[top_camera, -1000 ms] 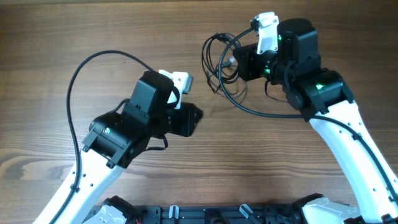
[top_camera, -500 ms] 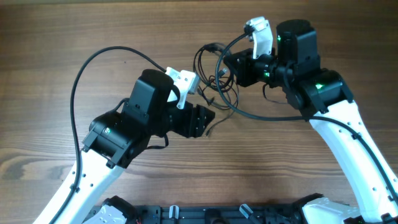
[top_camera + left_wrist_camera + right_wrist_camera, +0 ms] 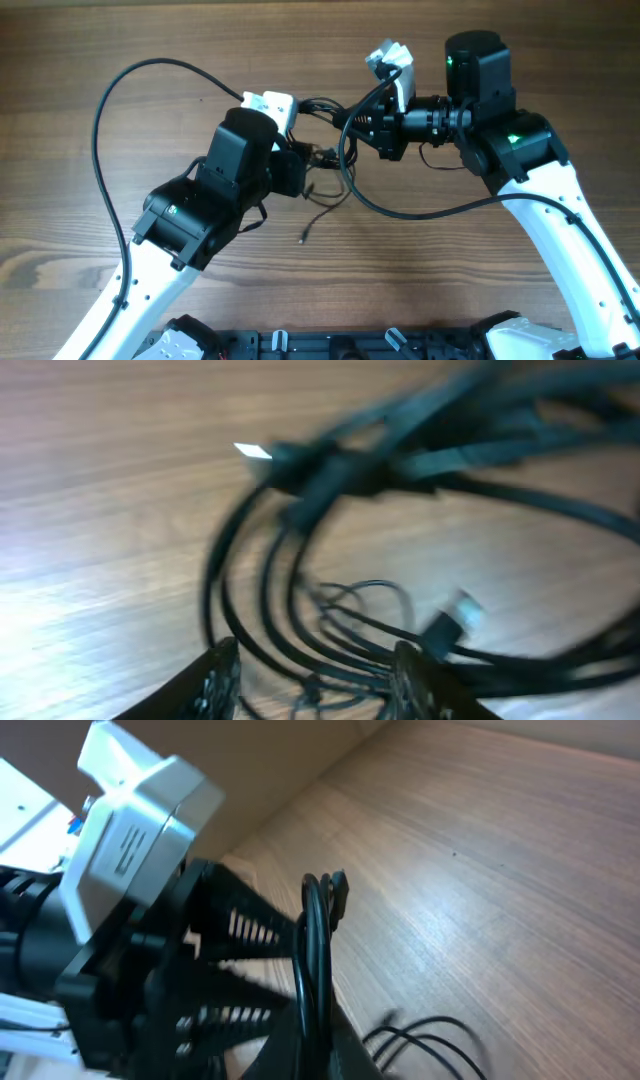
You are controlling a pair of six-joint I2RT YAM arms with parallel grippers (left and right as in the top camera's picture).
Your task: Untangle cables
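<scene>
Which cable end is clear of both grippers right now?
The thin end trailing alone toward the arm bases, below the left gripper. The other cables are bunched between it and the right gripper.

- The narrow gap between the left gripper [image 3: 305, 165] and the right gripper [image 3: 362, 130] is filled by the cables [image 3: 325, 150].
- The near middle of the table [image 3: 470, 280] is crossed by the right arm's thick cable [image 3: 400, 212]; a loose thin end lies beside it.
- The far left is ringed by the left arm's thick cable [image 3: 105, 110].
- Bare wood is left at the far right.
</scene>
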